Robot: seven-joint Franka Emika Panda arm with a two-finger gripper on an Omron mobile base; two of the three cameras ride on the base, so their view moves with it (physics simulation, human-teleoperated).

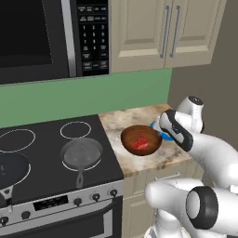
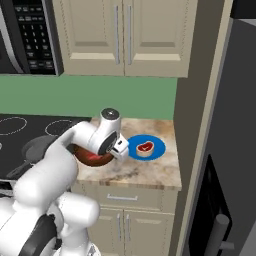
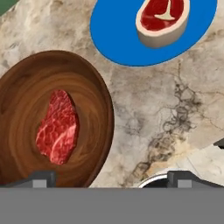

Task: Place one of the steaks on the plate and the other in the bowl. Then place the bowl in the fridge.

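Pincer: my pincer (image 3: 112, 177) hung over the counter (image 3: 148, 113) with its two dark tips spread wide apart, nothing between them; in the hand view the tips rose at the bottom, one before the bowl's edge, the other over bare stone.
Bowl: the dark brown bowl (image 3: 26, 109) sat on the counter near the stove, just beside the plate but apart from it; from the left base view I saw it (image 1: 128, 135) to the left of my pincer.
Red steak: the all-red steak (image 3: 58, 127) lay flat in the bottom of the bowl; it showed there too in the left base view (image 1: 141, 142).
Plate: the blue plate (image 3: 118, 39) lay on the counter beyond the bowl, toward the fridge side (image 2: 156, 148).
Rimmed steak: the steak with the pale fat rim (image 3: 162, 19) rested on the plate, near its middle (image 2: 145, 147).
Fridge: the grey fridge (image 2: 225, 150) stood right of the counter, its doors closed, a grey handle low down.
Stove: a black cooktop (image 1: 46, 153) carried a grey frying pan (image 1: 82, 153).
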